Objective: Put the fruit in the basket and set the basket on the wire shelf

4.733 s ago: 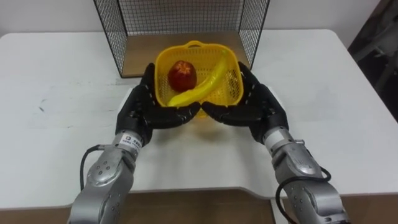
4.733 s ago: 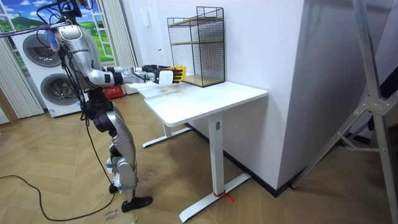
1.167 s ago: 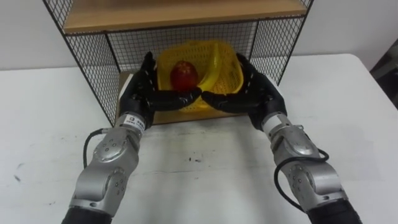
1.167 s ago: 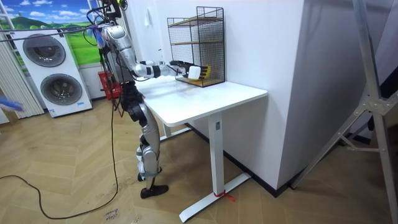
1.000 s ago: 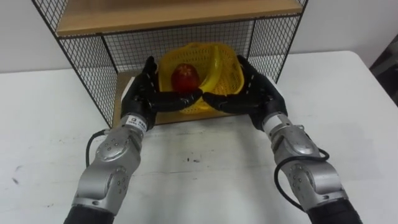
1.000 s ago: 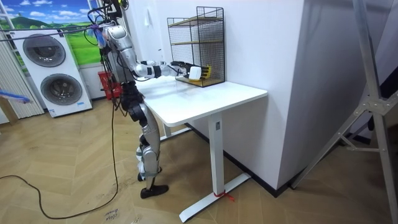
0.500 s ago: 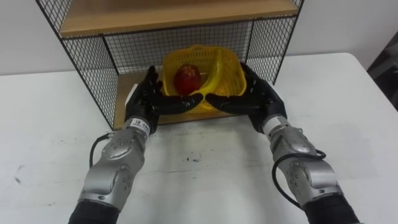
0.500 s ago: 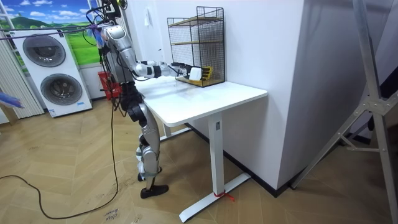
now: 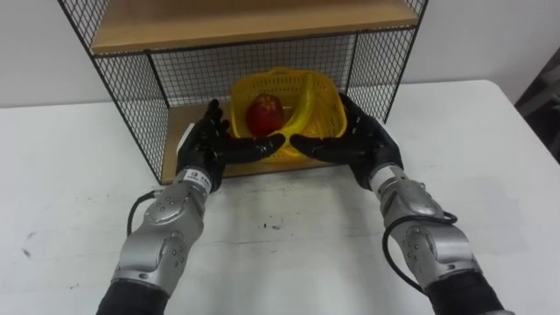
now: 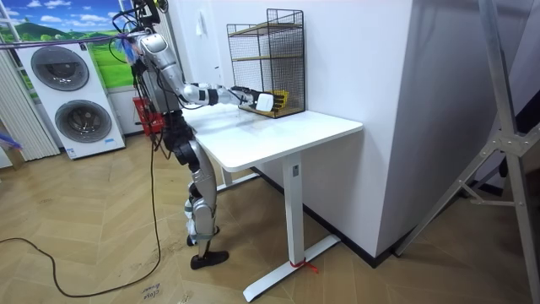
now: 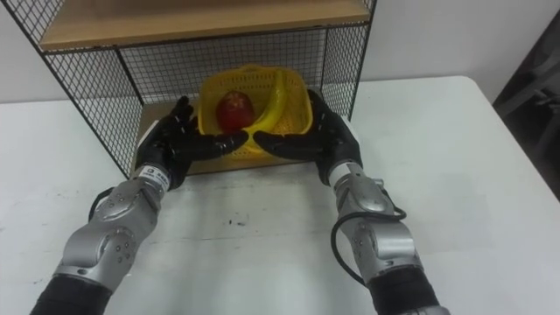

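The left hand [image 9: 208, 147] and the right hand [image 9: 360, 144] have their fingers held out straight. They press flat on the two sides of the yellow basket [image 9: 325, 98]. The basket sits between the fingers, with the thumbs nearly meeting in front of it. A red apple [image 9: 264, 112] and a banana [image 9: 300, 109] lie inside it. Both arms reach forward over the white table [image 9: 289, 232] into the bottom of the wire shelf [image 9: 131, 96].

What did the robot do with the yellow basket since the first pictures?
The robot walked up to the table and carried the basket forward, from above the table into the wire shelf, on its bottom level. Whether it is set down yet, I cannot tell. Its left hand and right hand still press the basket's sides with open fingers. The apple and banana stayed inside.
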